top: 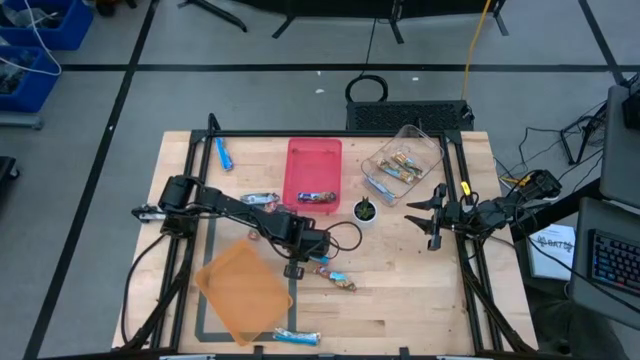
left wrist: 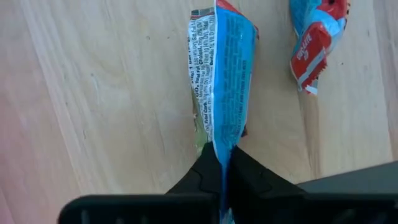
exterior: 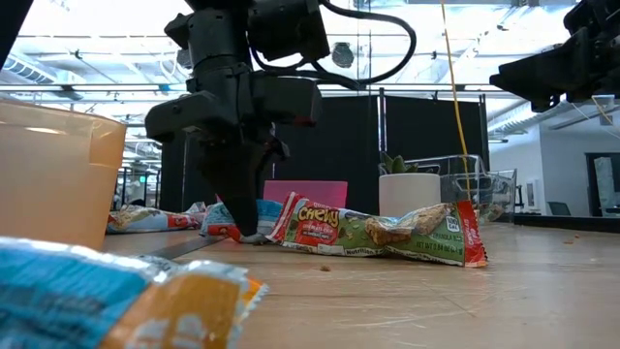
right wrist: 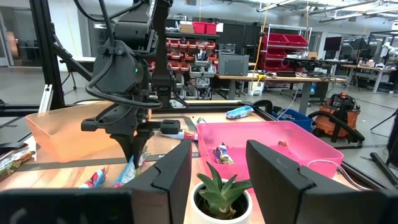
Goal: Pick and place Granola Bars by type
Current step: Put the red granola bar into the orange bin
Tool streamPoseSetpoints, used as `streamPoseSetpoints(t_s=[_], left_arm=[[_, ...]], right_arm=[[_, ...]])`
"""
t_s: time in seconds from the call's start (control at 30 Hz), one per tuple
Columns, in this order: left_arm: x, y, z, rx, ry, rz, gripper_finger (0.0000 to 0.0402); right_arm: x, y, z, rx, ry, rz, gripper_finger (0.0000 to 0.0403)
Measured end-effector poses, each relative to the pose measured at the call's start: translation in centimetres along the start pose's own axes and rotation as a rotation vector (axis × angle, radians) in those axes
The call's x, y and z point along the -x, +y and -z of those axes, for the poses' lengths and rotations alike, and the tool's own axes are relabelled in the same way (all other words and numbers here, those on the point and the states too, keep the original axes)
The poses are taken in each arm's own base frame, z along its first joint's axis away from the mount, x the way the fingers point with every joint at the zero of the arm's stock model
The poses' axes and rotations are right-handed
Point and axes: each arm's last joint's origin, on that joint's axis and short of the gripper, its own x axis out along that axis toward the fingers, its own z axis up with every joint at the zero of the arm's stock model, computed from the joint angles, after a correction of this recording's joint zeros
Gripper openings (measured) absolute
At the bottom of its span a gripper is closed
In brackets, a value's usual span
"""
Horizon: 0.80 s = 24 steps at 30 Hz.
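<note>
One blue bar (left wrist: 224, 68) is pinched by its end in the closed left pincer (left wrist: 225, 177).

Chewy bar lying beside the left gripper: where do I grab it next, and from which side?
Take the Chewy bar across its narrow width at mid-length, from straight above. It lies flat on the table, so a side approach finds no edge, and its middle looks plumper than the crimped ends. The left gripper is shut on a blue bar now.
</note>
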Motion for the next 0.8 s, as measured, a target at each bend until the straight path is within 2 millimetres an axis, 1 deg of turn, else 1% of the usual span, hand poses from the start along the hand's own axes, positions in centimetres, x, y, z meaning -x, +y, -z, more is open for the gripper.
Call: streamPoseSetpoints(t_s=[0.13,0.27,0.37,0.43,0.67,0.8], left_arm=[[0.2,0.0,0.1,0.018,0.003,-0.015,0.0015],[1.4,0.2,0.4,0.029,0.034,-0.068,0.0009],[3.6,0.2,0.8,0.047,0.057,-0.093,0.0008],[4.8,0.1,1.5,0.07,0.099,-0.098,0.0007],[9.3,-0.3,4.6,0.29,0.269,-0.099,0.0006],[12.0,-0.5,5.5,0.404,0.229,-0.107,0.0007]], right_arm=[[0.0,0.0,0.0,0.0,0.0,0.0,0.0145],[0.0,0.0,0.0,0.0,0.0,0.0,0.0144],[0.0,0.0,0.0,0.0,0.0,0.0,0.0144],[0.0,0.0,0.0,0.0,0.0,0.0,0.0144],[0.0,0.0,0.0,0.0,-0.001,0.0,0.0145],[0.0,0.0,0.0,0.0,0.0,0.0,0.0146]])
